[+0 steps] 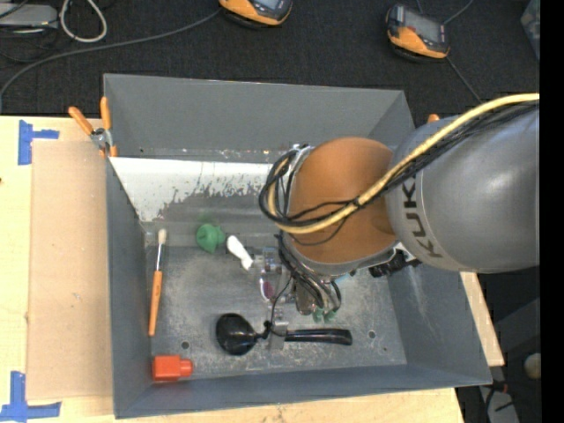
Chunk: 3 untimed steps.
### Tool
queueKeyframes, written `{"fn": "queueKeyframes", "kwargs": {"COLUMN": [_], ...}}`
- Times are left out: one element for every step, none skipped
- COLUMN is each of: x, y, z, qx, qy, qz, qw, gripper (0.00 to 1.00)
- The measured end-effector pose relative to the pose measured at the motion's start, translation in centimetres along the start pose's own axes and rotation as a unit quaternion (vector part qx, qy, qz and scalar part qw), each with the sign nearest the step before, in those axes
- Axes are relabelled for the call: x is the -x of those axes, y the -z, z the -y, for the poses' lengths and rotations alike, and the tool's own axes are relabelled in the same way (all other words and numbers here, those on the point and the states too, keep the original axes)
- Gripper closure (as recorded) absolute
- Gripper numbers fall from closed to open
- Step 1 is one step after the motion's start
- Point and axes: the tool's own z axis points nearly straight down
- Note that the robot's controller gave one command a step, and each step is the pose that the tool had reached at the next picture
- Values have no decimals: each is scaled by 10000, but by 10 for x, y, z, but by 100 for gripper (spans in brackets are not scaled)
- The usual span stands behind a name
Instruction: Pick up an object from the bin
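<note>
Claw (278,324) low over the neck of the black ladle (236,334), bowl left of it, handle right, likely the thinnest place to grip; whether claw is apart or together cannot be told.

The grey arm (476,192) bears black letters reading "KUK" along its side.

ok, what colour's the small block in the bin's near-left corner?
Red: the block shows best in the camera view.
</note>
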Motion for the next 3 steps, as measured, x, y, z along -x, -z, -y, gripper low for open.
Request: {"fn": "queueKeyframes", "kwargs": {"x": [2, -12, -20], "y": [4, -124, -52], "z": [1, 79, 76], "qx": [6, 5, 20], "qy": [-27, 743, 538], "qz": [41, 38, 80], "qw": [10000, 9972, 9985], "gripper": [0, 0, 0]}}
